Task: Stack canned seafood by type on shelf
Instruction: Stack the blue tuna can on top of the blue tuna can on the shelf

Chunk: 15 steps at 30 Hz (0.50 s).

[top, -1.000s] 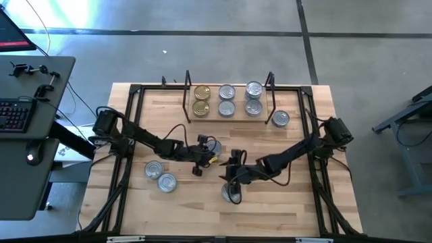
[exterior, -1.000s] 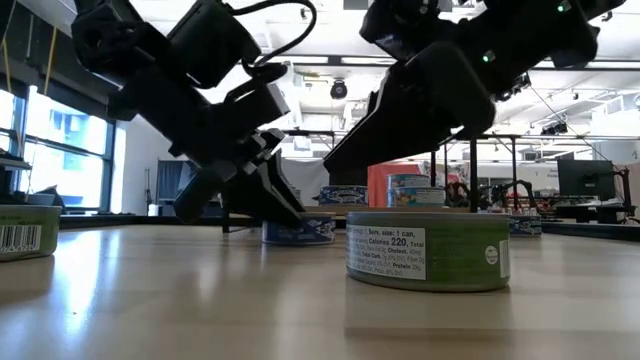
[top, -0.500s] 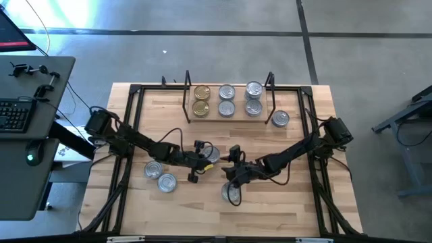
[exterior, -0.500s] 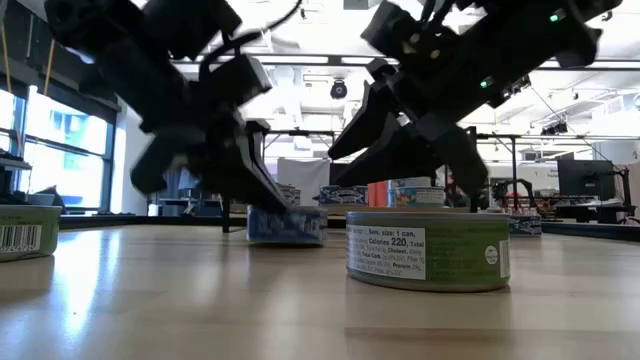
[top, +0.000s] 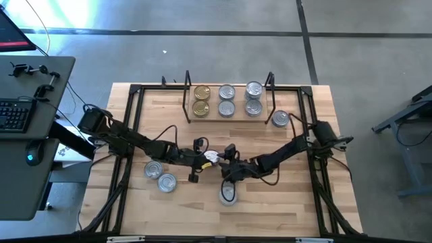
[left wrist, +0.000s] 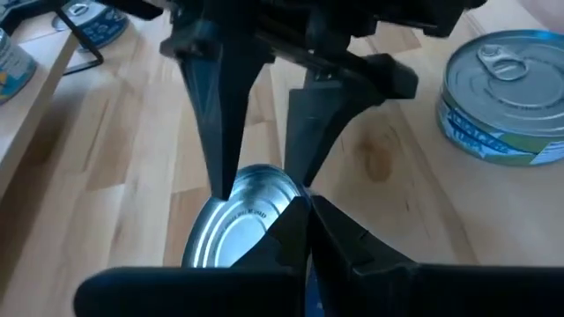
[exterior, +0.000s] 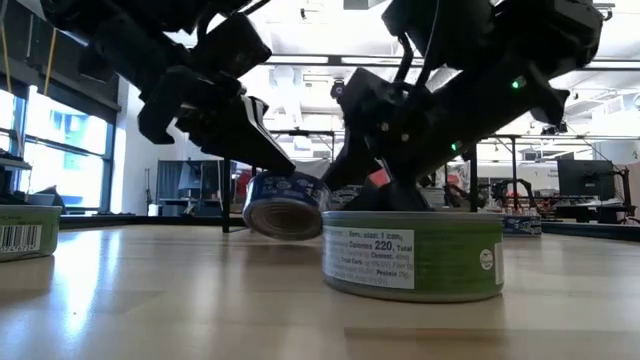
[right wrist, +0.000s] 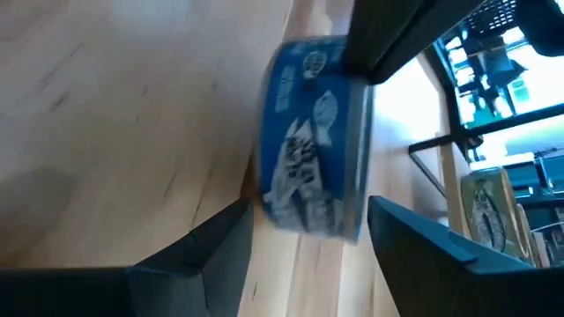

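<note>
blue tin [exterior: 286, 204] tilted, held off table | green-label tin [exterior: 412, 255] in foreground

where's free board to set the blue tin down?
Left claw holds the tilted blue tin mid-table, right claw close beside it, green tin just below: crowded. The shelf is full. Bare wood lies in the table's near-right corner and between shelf and arms.

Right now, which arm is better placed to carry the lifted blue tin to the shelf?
Probably right. The left gripper holds the blue tin tilted off the table, but the right gripper straddles it with open fingers, seemingly ready to take it to the shelf.
</note>
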Motion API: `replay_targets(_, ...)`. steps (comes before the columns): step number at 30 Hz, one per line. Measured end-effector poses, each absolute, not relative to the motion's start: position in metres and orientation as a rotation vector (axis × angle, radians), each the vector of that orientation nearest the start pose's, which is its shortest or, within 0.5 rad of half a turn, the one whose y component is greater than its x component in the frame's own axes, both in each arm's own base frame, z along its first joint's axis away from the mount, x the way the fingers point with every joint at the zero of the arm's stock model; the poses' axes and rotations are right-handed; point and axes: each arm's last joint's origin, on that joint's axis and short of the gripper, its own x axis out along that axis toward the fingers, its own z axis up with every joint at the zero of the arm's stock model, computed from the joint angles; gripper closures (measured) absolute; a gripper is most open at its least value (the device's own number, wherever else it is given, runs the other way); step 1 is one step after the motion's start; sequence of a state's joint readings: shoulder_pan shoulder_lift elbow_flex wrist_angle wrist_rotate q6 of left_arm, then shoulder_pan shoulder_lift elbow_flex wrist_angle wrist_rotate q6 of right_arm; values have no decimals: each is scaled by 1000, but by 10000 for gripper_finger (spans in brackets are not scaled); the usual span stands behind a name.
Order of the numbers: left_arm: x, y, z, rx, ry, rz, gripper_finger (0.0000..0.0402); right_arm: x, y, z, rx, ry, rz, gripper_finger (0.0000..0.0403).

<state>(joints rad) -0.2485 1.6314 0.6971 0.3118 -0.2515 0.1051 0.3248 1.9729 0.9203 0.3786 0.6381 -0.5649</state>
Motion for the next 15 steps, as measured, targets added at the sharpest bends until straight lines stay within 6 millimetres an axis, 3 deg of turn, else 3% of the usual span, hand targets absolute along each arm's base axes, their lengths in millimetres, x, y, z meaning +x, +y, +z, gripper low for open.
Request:
replay_targets(10, 303, -70, 154, 235, 551, -58, 401, 361, 104, 104, -795, 593, -115, 189)
replay_targets(15, 303, -69, 154, 253, 555, 1, 401, 360, 103, 104, -708, 588, -201, 242)
